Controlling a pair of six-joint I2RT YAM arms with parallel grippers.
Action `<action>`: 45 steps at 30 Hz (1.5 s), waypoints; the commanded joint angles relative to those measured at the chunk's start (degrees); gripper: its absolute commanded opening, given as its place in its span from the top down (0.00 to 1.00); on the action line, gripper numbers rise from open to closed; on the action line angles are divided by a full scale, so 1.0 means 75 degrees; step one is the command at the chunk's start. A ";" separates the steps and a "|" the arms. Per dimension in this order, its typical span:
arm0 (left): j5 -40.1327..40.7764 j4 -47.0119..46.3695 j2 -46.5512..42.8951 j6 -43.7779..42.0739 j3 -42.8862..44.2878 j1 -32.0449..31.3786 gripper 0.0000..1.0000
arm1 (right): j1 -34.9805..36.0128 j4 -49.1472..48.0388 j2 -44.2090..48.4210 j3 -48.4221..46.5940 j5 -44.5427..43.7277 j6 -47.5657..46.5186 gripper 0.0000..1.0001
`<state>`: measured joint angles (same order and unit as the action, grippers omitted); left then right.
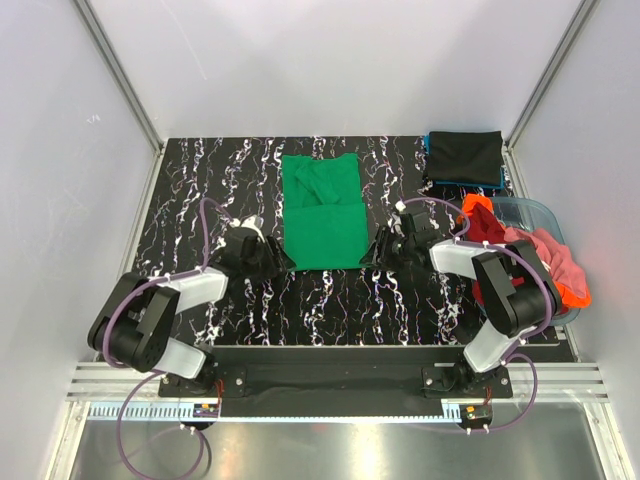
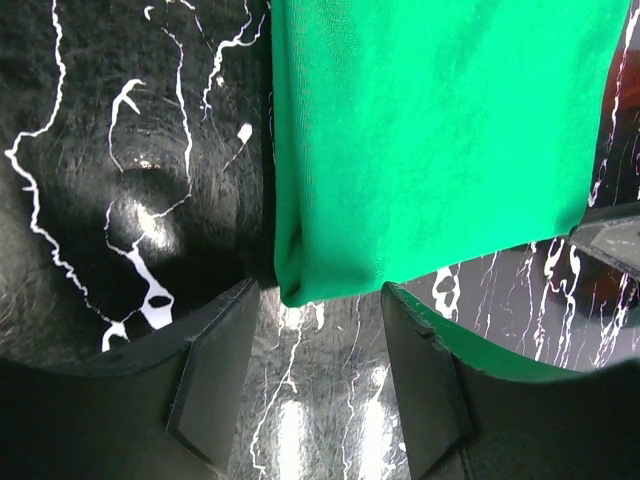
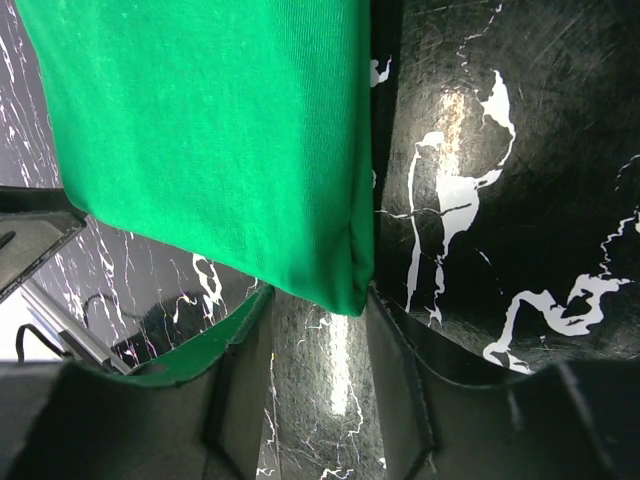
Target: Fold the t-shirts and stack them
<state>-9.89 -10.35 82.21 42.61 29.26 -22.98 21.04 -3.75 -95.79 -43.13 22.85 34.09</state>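
Jaws spread, left gripper (image 1: 268,256) and right gripper (image 1: 386,248) sit at the near corners of the green shirt (image 1: 322,215), which lies partly folded mid-table (image 1: 200,170), each corner unpinched.

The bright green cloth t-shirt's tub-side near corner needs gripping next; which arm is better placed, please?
Right: the right pincer, open, is lined up on that corner of the bright green cloth t-shirt; the left pincer sits at the opposite near corner.
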 commanded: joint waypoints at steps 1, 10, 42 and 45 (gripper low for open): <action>0.0123 0.0442 0.0323 -0.0045 0.0095 -0.0029 0.42 | -0.0004 0.0207 -0.0201 -0.0038 -0.0035 -0.0221 0.52; 0.0112 0.0489 0.0557 -0.0033 0.0236 -0.0053 0.54 | -0.0004 0.0183 -0.0236 -0.0026 -0.0035 -0.0232 0.61; 0.0744 0.0782 -0.0343 0.0131 -0.0127 -0.0416 1.00 | -0.0004 0.0277 0.0418 0.0290 -0.0164 -0.0104 1.00; 0.0780 0.0923 -0.0882 0.0364 -0.0408 -0.0591 1.00 | 0.0008 0.0324 0.0980 0.0745 -0.0152 0.0142 1.00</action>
<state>-6.55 -5.65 79.75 43.99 28.05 -26.20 20.99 -2.96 -93.93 -40.14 23.09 34.06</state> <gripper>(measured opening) 0.023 0.084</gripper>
